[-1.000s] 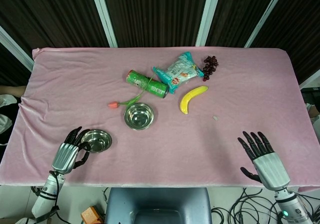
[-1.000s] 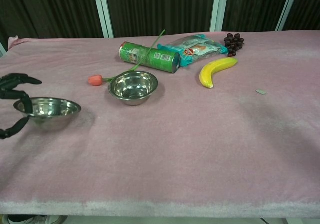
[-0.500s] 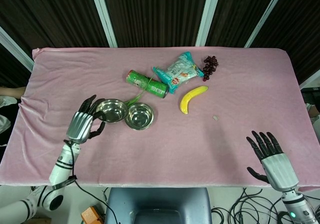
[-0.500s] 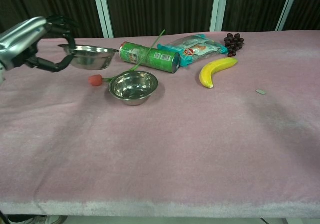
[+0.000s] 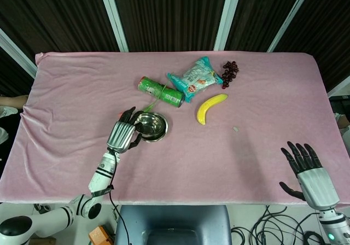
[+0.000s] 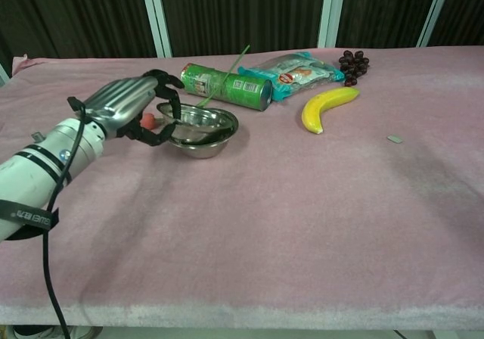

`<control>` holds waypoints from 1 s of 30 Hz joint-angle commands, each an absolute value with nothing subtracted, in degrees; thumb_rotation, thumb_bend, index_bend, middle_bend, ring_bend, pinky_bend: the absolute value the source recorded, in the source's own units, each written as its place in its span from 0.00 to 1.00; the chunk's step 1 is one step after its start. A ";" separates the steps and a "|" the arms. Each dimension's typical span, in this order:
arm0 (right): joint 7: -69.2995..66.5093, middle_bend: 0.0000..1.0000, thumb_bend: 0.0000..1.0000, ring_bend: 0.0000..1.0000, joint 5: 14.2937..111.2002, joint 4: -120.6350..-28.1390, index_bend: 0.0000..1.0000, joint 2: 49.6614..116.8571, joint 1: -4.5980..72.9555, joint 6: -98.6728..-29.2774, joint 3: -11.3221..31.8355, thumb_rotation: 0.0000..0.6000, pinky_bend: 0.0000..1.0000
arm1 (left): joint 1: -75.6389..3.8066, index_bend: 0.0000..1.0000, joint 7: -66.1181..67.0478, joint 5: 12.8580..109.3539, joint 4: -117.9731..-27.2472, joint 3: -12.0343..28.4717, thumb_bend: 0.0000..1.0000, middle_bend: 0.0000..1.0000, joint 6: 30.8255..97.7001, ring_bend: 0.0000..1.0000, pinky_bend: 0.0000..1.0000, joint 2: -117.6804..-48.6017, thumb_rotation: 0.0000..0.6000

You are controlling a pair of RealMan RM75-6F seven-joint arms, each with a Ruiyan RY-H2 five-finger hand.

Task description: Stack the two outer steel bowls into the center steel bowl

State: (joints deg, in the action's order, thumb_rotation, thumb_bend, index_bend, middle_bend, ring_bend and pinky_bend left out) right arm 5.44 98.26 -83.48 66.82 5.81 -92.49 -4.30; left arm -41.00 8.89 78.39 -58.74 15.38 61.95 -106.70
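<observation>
Whereas a second ago the left hand [image 5: 123, 134] was gripping an outer steel bowl [image 5: 143, 123] near the front left of the surface [image 5: 262, 108], and half a second ago was carrying it in the air beside the center steel bowl [image 5: 156, 129], the head view now has that hand at the center bowl's left rim, with the carried bowl lying over or inside it. The fingers are curled around the rim, so the bowl looks held rather than released. Behind the bowls lie a green can [image 5: 161, 92], a snack packet [image 5: 196, 77], grapes [image 5: 229, 73] and a banana [image 5: 210, 107]. The right hand [image 5: 311, 174] sits at the front right corner, fingers spread, holding nothing, a little further right in view than before. No third steel bowl shows anywhere.

Seen from the chest, the left hand [image 6: 130, 110] wraps the near-left rim of the outer steel bowl [image 6: 189, 119], which sits tilted within the center steel bowl [image 6: 203, 141]; whether it is fully seated I cannot tell. A tulip's red head [image 6: 148, 119] peeks out just behind the fingers. The right hand is out of frame. I judge the first stacking nearly complete: letting go is what remains, and the second outer bowl is not visible.
</observation>
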 commanded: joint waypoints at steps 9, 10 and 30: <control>4.26 0.00 0.32 0.00 98.22 -82.38 0.01 67.39 5.01 -92.49 -3.60 1.00 0.00 | -37.40 0.00 14.29 73.17 -75.89 11.88 0.37 0.00 58.42 0.00 0.11 -96.55 1.00; 4.27 0.00 0.32 0.00 98.13 -82.31 0.01 67.52 4.95 -92.39 -3.54 1.00 0.00 | -36.79 0.00 15.38 72.92 -78.14 11.37 0.37 0.00 58.65 0.00 0.11 -94.83 1.00; 10.22 0.00 0.32 0.00 89.13 -86.92 0.00 68.69 2.02 -89.78 -0.29 1.00 0.00 | -6.93 0.00 5.98 86.57 -86.75 -6.43 0.38 0.00 91.63 0.00 0.09 -69.10 1.00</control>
